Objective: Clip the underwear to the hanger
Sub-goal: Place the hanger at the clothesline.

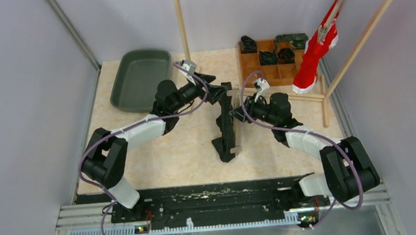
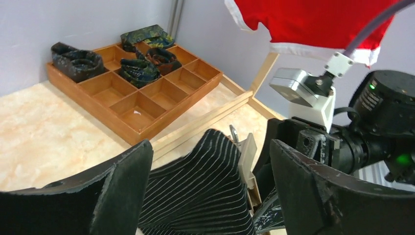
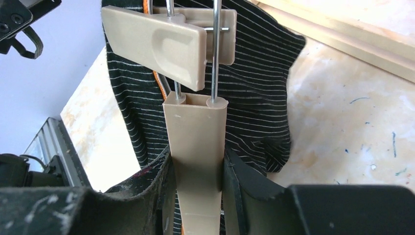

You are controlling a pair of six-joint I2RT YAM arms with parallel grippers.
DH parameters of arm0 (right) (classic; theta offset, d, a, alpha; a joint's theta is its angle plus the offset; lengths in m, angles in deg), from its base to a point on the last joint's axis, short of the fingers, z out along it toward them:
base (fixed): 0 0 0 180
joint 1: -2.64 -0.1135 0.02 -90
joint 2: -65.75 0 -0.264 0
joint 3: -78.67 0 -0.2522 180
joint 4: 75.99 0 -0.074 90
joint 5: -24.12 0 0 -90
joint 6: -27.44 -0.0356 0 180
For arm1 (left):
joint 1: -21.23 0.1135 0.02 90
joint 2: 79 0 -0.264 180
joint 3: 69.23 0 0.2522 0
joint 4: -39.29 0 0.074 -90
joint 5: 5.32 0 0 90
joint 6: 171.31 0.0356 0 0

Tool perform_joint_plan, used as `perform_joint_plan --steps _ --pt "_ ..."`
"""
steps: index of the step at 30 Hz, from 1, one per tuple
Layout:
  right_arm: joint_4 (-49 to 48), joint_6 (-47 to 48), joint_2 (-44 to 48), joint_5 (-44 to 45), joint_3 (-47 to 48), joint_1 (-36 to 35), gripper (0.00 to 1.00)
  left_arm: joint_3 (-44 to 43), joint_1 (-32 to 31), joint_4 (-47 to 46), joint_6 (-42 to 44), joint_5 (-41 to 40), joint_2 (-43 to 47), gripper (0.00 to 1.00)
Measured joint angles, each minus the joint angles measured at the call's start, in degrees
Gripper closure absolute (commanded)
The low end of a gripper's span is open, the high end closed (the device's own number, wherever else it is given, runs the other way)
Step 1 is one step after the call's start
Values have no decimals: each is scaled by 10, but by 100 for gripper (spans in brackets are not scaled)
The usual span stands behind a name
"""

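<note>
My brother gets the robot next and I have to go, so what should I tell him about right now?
Left claw: open, either side of the striped underwear.
Right claw: shut on the hanger.
Both things are held up over the middle of the table, underwear along the hanger.
Done: hanger gripped; a clip sits over the fabric, but whether it bites is unclear.
Left: check that clip, fasten the rest.

a robot lab cell: grey partition walls [image 1: 18, 82] enclose a small tabletop [image 1: 164, 160].
</note>
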Motion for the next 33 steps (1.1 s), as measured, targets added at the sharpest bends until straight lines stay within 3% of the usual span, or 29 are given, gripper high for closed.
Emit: perform_joint_plan --steps 8,18,33 --pt "45 21 23 23 0 0 86 9 7 9 -23 -16 15 2" --pt "75 28 26 27 14 0 86 9 7 -4 -68 65 -25 9" --pt "87 32 32 26 27 -15 86 0 7 -39 -112 106 -71 22"
